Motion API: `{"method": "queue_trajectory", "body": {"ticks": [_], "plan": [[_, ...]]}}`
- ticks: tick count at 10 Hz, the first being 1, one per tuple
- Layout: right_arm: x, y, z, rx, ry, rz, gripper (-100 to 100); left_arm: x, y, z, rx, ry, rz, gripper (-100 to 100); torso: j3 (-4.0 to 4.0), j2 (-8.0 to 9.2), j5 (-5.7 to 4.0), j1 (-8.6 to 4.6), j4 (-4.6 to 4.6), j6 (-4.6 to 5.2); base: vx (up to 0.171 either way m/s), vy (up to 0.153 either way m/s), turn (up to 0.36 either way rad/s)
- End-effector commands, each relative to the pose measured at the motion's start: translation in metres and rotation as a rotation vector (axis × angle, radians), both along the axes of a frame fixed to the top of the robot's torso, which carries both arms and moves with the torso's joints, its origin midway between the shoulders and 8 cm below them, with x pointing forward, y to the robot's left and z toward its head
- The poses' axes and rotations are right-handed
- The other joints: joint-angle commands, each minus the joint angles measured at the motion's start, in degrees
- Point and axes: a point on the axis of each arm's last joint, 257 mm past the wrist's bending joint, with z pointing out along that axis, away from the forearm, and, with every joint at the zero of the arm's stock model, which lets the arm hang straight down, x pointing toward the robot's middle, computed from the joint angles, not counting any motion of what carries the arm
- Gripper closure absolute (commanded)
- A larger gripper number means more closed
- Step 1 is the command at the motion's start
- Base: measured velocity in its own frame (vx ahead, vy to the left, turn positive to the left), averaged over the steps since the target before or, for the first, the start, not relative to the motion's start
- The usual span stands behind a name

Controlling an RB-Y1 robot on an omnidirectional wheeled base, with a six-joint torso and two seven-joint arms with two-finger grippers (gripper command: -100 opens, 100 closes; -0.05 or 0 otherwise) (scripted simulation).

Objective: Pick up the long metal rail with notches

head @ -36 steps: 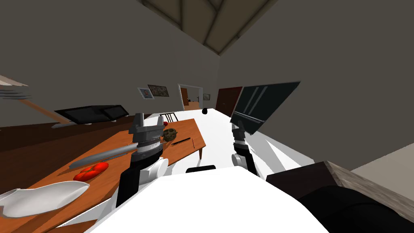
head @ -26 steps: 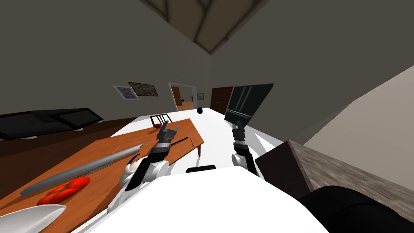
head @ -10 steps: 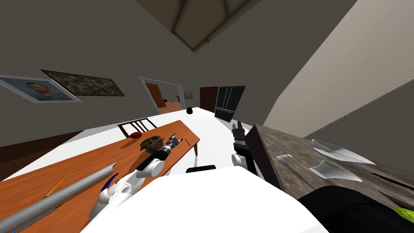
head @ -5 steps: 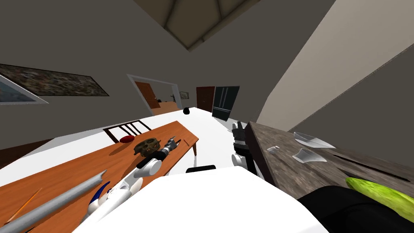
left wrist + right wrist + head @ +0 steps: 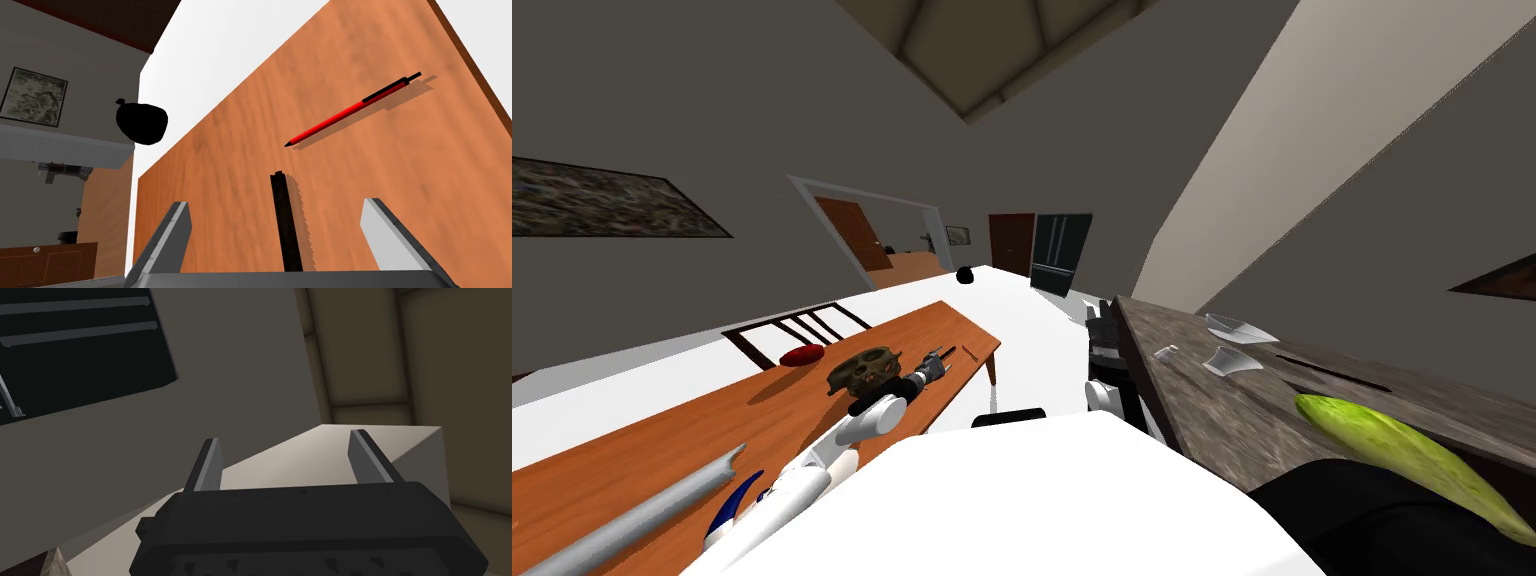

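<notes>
The left gripper [image 5: 275, 202] is hovering low over an orange-brown wooden table [image 5: 410, 200], near its far corner. Its two grey fingers [image 5: 172, 230] are standing wide apart, gripping nothing. The dark rail [image 5: 287, 225], a slim black bar, is lying flat on the table between those fingers. It is touching neither one, and its far end is reaching just past the fingertips. I cannot make out any notches on it. A red pen [image 5: 350, 110] with a black cap end is lying at an angle just beyond the rail, apart from it.

In the head view the left arm is stretching out across the table [image 5: 712, 420] with its gripper [image 5: 940, 358] just beside a brown lumpy object with holes [image 5: 862, 370]. A long grey bar with a jagged end [image 5: 642, 515] is lying well back along the table, near me. A red rounded thing [image 5: 802, 354] is sitting by a dark slatted chair [image 5: 797, 325].

The right gripper [image 5: 285, 436] is pointing upward with its fingers spread and empty, beside the edge of a stone-topped counter [image 5: 1192, 400], where a long green vegetable [image 5: 1412, 460] is lying.
</notes>
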Motion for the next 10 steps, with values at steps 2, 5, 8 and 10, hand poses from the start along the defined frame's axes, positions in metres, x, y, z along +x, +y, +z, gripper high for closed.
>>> {"method": "queue_trajectory", "body": {"ticks": [2, 5, 8, 10], "plan": [[0.0, 0.0, 0.0, 0.0, 0.0, 0.0, 0, -0.014, 0.021, -0.029, -0.042, 0.113, 0.045, -100, 0.0, 0.0, 0.01, 0.02, 0.0, -0.07, -0.032, 0.047, -0.185], [0.0, 0.0, 0.0, 0.0, 0.0, 0.0, 0, -0.033, 0.042, -0.056, -0.066, 0.218, 0.091, -100, 0.05, 0.08, 0.01, 0.06, 0.02, -0.02, -0.043, 0.045, -0.169], [0.0, 0.0, 0.0, 0.0, 0.0, 0.0, 0, -0.05, 0.063, -0.076, -0.092, 0.301, 0.141, -100, 0.04, 0.06, 0.02, 0.05, 0.01, -0.09, -0.034, 0.033, -0.12], [0.0, 0.0, 0.0, 0.0, 0.0, 0.0, 0, -0.064, 0.08, -0.09, -0.121, 0.371, 0.19, -100, -0.01, -0.03, 0.0, -0.03, 0.0, -0.03, -0.023, 0.026, -0.189]]}}
